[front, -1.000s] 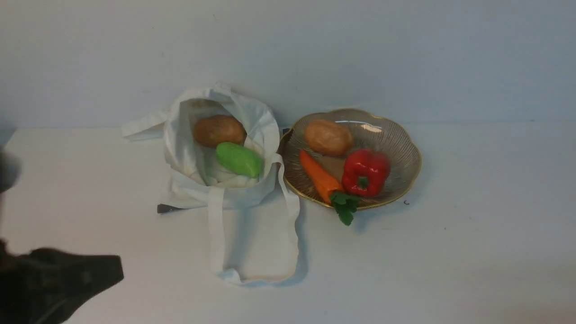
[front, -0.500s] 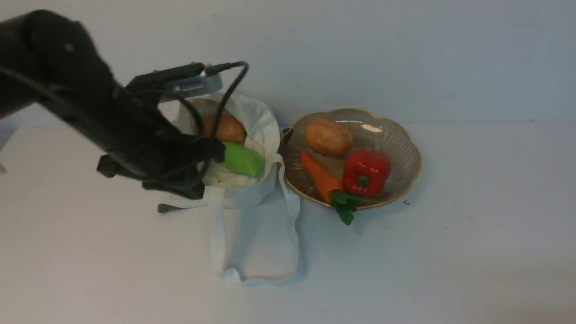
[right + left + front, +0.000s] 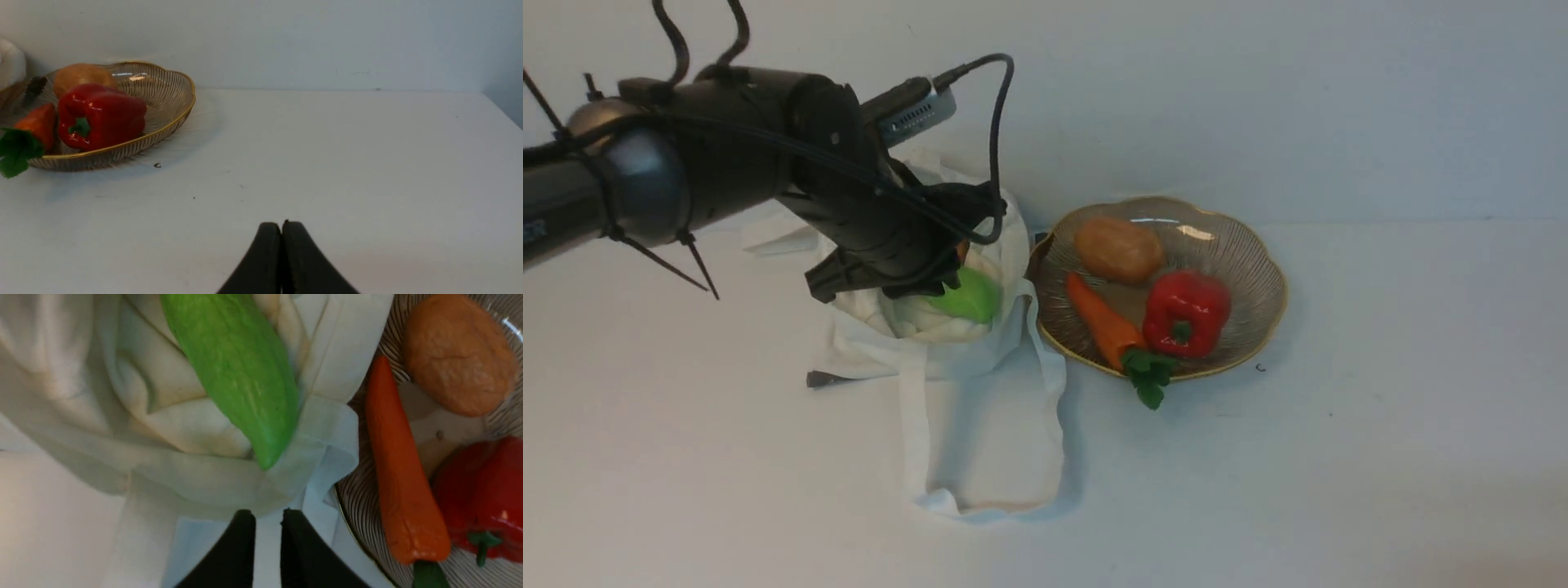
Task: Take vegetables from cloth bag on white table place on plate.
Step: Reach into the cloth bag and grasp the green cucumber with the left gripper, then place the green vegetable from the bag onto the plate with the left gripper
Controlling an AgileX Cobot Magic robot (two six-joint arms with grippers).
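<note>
The cloth bag (image 3: 980,425) lies open on the white table (image 3: 1339,457), its straps trailing toward me. The green vegetable (image 3: 970,296) lies in its mouth and shows close up in the left wrist view (image 3: 241,371). My left arm (image 3: 874,237) hangs over the bag and hides the potato inside. My left gripper (image 3: 268,516) is empty, a narrow gap between the fingers, above the bag's rim (image 3: 204,477) just short of the green tip. The plate (image 3: 1245,245) stands right of the bag. My right gripper (image 3: 282,224) is shut and empty over bare table, away from the plate (image 3: 171,90).
On the plate lie a potato (image 3: 1119,249), a carrot (image 3: 1103,318) with green leaves over the rim, and a red pepper (image 3: 1186,310). A small dark object (image 3: 825,378) pokes out under the bag's left side. A wall runs close behind the bag and plate.
My left arm has swung down from the near left corner and in over the bag, now covering the potato inside. The vegetables, bag and plate have not moved.
</note>
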